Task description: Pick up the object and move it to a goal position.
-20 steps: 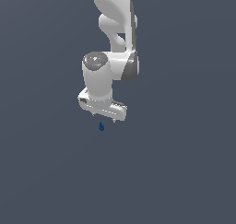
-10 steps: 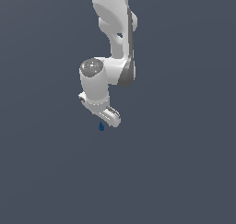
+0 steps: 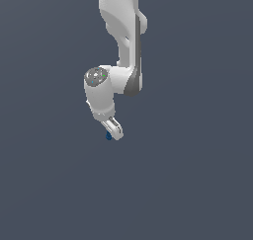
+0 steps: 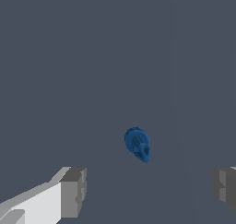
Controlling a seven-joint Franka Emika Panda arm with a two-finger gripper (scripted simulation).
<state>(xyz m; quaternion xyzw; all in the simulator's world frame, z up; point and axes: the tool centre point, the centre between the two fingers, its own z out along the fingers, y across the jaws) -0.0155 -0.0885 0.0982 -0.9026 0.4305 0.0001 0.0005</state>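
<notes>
The object (image 4: 137, 144) is a tiny dark blue teardrop-shaped blob on the flat grey ground. In the wrist view it lies ahead of my gripper (image 4: 147, 191), roughly between the lines of the two grey fingertips (image 4: 73, 191), which stand wide apart with nothing between them. In the exterior view most of the object (image 3: 108, 136) shows, just at the exterior view's left of the white gripper (image 3: 115, 133), which is much larger and hides only a small part of it. The gripper is open.
The white arm (image 3: 123, 41) comes down from the top of the exterior view. All around is a plain dark grey surface with no other objects in sight.
The wrist has turned and the hand has lowered toward the blue blob, so the gripper now shows edge-on and covers only a small part of the blob in the exterior view.
</notes>
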